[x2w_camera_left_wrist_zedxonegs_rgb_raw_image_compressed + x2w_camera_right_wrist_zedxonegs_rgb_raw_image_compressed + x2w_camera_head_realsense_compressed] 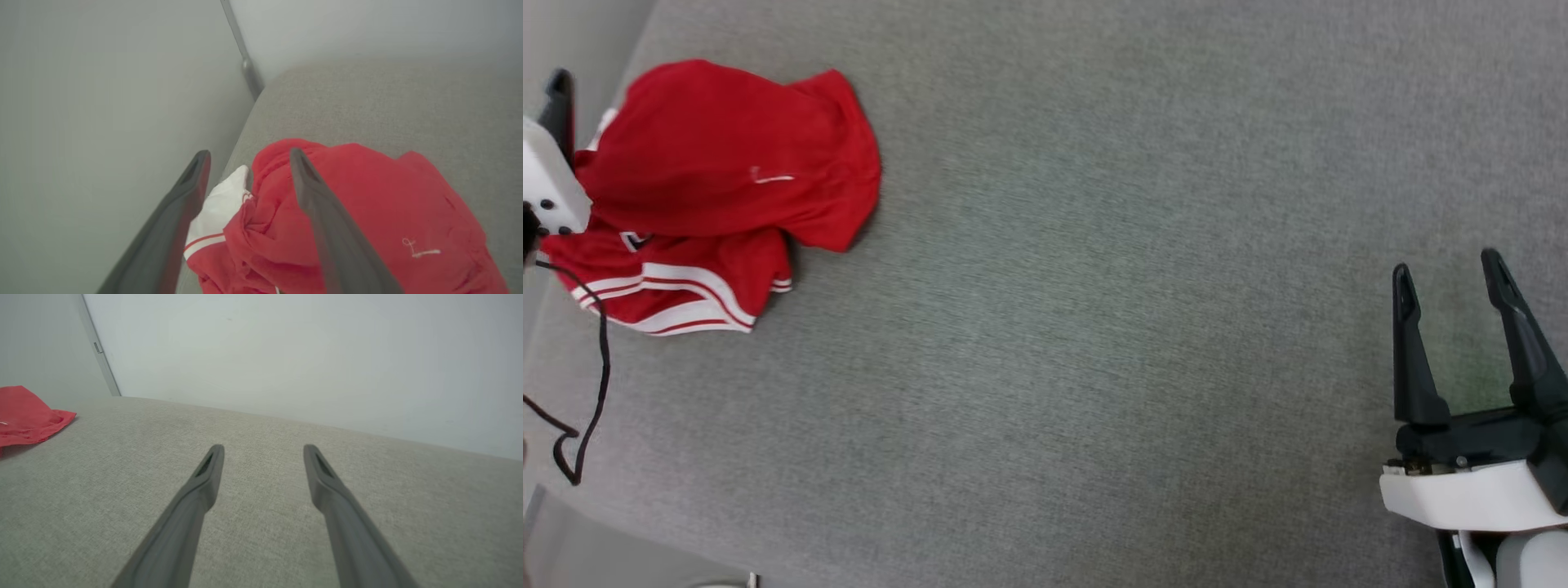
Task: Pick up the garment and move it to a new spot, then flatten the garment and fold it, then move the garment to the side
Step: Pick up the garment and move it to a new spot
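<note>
My left hand (249,154) is wide open and holds nothing. It hangs right over the garment (727,163), with one finger above the red cloth and the other out by the white part. I cannot tell if a finger touches the cloth.

To pick it up well, I would go down onto a thick red bunch, shut tight, then lift slowly.

My right hand (1447,268) is wide open and empty too, over the bare table (1094,327) near its right edge. The garment lies crumpled at the table's left edge, close to the far left corner.
</note>
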Available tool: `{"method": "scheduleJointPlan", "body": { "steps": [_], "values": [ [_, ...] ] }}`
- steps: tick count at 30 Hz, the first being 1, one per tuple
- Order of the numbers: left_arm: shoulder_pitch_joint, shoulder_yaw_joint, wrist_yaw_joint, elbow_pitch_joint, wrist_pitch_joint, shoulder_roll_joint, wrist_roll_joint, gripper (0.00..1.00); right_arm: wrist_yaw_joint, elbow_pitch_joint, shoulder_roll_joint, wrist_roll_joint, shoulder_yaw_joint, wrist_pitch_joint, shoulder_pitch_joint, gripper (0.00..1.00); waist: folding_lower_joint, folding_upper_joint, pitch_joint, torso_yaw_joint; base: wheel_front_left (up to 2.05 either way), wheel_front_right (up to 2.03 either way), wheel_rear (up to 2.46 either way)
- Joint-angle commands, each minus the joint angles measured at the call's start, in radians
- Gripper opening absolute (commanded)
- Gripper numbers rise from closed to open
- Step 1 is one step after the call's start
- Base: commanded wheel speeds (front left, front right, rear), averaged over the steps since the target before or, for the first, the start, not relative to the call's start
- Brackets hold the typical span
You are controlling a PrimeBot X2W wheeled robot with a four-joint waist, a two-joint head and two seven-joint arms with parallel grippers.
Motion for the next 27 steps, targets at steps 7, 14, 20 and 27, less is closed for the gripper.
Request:
{"method": "scheduleJointPlan", "body": {
  "steps": [7,14,20,27],
  "values": [
    [-0.052,-0.166,-0.001,-0.036,0.396,0.134,-0.327,1.0,-0.001,-0.056,0.001,-0.022,0.003,-0.002,-0.056,1.0,-0.0002,-0.0001,0.132,-0.064,0.0,0.0,0.0],
    [-0.057,-0.264,-0.002,-0.039,0.627,0.228,-0.477,1.0,-0.001,-0.088,0.001,-0.036,0.008,-0.002,-0.083,1.0,-0.0002,-0.0001,0.193,-0.091,0.0,0.0,0.0],
    [-0.021,-0.322,-0.002,0.001,0.664,0.223,-0.509,1.0,-0.001,-0.095,0.001,-0.041,0.003,-0.002,-0.085,1.0,-0.0002,-0.0001,0.205,-0.105,0.0,0.0,0.0],
    [-0.02,-0.379,-0.003,0.019,0.637,0.216,-0.545,0.0,-0.001,-0.077,0.001,-0.031,-0.009,-0.002,-0.066,1.0,-0.0002,-0.0001,0.188,-0.095,0.0,0.0,0.0]
  ]
}}
